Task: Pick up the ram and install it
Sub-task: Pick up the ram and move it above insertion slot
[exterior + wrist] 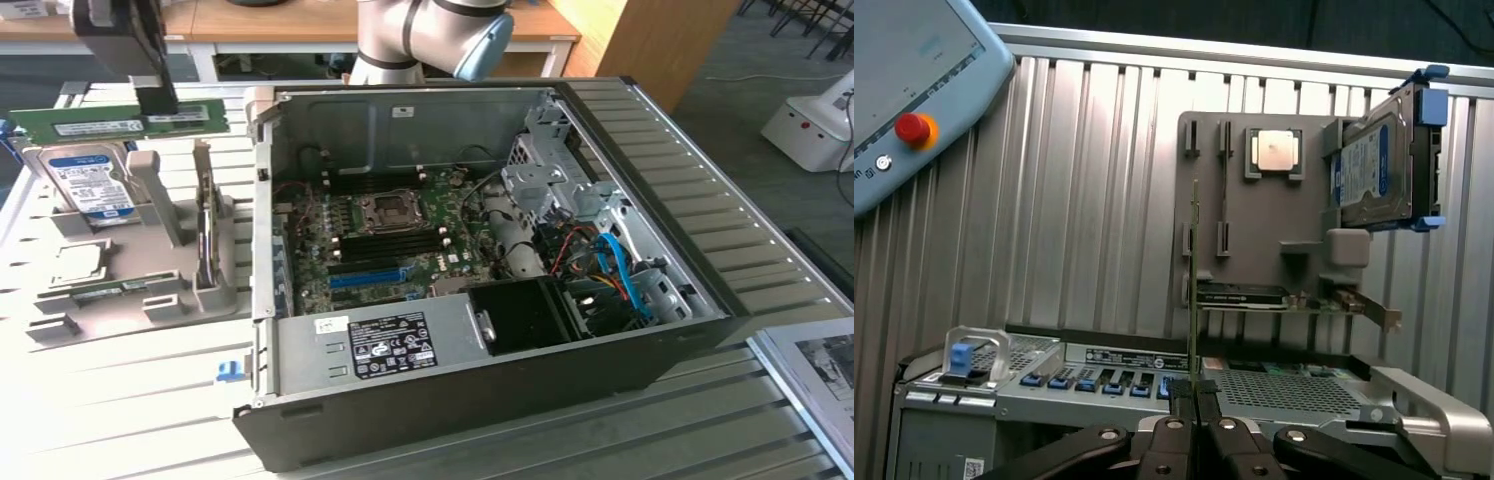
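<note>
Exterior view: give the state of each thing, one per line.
ram: held level above the holder.
gripper: shut on the ram.
computer case: side open, motherboard exposed.
hard drive: upright in holder.
processor: flat on holder.

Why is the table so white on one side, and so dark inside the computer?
Exterior view: light glares off the table at that view's left, washing its slats white, while the walls of the computer case shade its inside. Wrist view: the slats shine in stripes, and the ram looks dark, edge-on.
</note>
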Robot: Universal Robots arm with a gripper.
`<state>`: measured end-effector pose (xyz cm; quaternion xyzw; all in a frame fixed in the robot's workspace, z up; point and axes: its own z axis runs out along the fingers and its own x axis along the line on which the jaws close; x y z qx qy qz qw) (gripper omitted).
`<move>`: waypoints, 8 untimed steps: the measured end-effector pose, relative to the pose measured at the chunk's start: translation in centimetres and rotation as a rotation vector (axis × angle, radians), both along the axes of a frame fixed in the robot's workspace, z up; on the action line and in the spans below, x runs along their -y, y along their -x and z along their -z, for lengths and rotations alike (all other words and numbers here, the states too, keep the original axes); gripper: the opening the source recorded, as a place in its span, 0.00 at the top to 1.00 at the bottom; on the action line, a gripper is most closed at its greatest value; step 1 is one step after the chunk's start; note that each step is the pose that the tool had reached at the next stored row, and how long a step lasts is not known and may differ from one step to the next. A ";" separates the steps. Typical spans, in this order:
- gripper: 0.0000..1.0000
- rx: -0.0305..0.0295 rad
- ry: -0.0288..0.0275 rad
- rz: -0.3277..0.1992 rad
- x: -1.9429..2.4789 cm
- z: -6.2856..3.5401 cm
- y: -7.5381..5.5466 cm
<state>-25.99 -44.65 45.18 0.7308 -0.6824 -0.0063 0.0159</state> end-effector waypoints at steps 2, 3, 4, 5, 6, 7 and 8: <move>0.88 -0.0009 -0.0001 0.000 0.00 0.00 -0.5; 0.88 -0.0014 0.0000 0.000 0.00 0.00 -0.8; 0.88 -0.0018 0.0000 0.000 0.00 0.00 -1.0; 0.88 -0.0022 0.0000 0.000 0.01 0.00 -1.3; 0.88 -0.0026 0.0000 0.000 0.00 0.00 -1.5; 0.88 -0.0029 0.0000 0.000 0.00 0.00 -1.7; 0.88 -0.0032 -0.0001 0.000 0.00 0.00 -2.0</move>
